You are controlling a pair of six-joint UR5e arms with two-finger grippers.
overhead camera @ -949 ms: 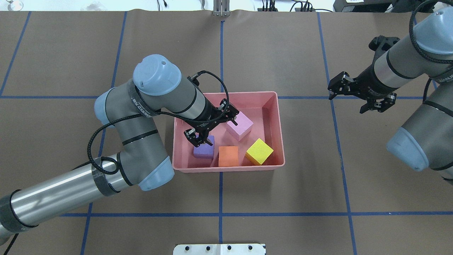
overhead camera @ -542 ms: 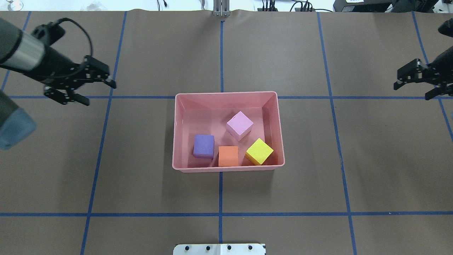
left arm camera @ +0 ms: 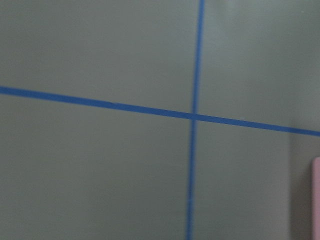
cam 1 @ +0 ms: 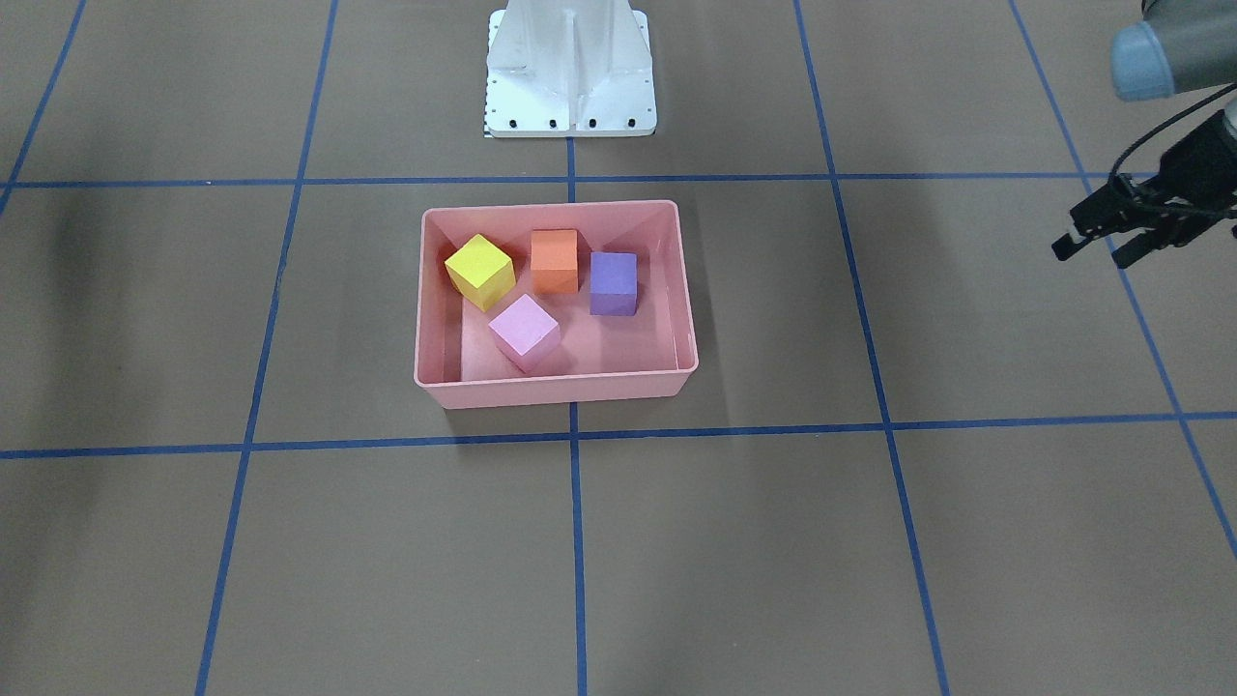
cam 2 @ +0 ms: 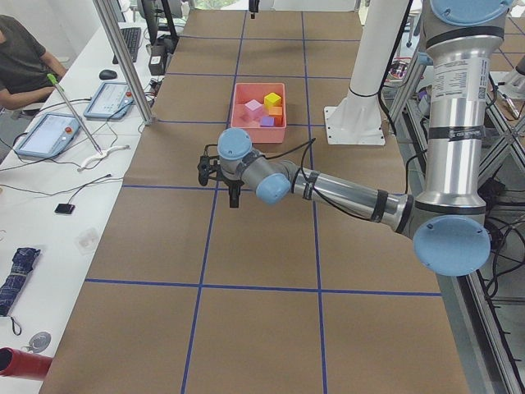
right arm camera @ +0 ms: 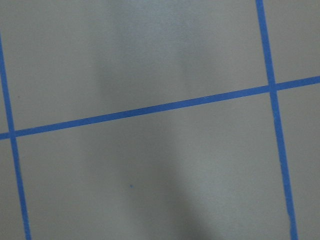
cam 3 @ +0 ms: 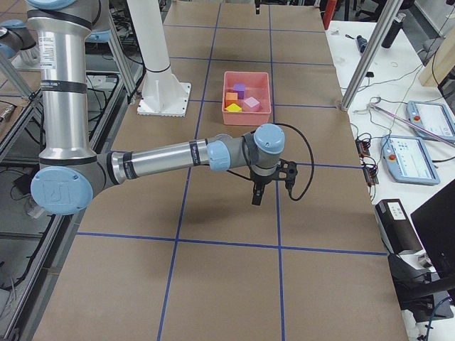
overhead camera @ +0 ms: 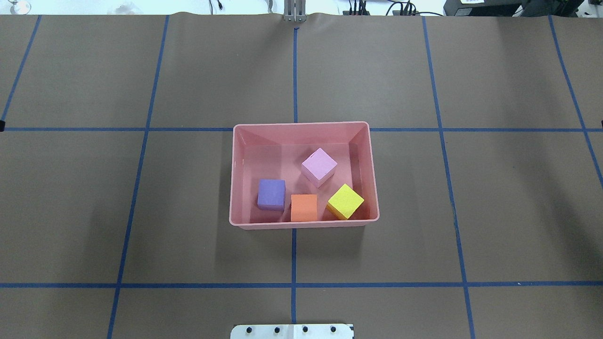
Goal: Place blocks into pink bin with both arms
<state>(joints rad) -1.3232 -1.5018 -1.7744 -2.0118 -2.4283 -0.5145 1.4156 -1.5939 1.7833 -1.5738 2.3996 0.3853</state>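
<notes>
Two grippers hang above the desk (overhead camera: 141,212). The left gripper (cam 1: 1092,253) has its fingers apart. The right gripper (cam 3: 257,193) has its fingers apart too. Between them, well apart from each, the pink bin (overhead camera: 301,125) rests on the desk. It contains the purple block (overhead camera: 271,194), orange block (overhead camera: 304,207), yellow block (overhead camera: 345,201) and light pink block (overhead camera: 319,165).

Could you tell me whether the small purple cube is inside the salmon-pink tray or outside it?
Inside: the small matte purple cube rests on the floor of the shallow salmon-pink plastic tray, within its walls.
</notes>
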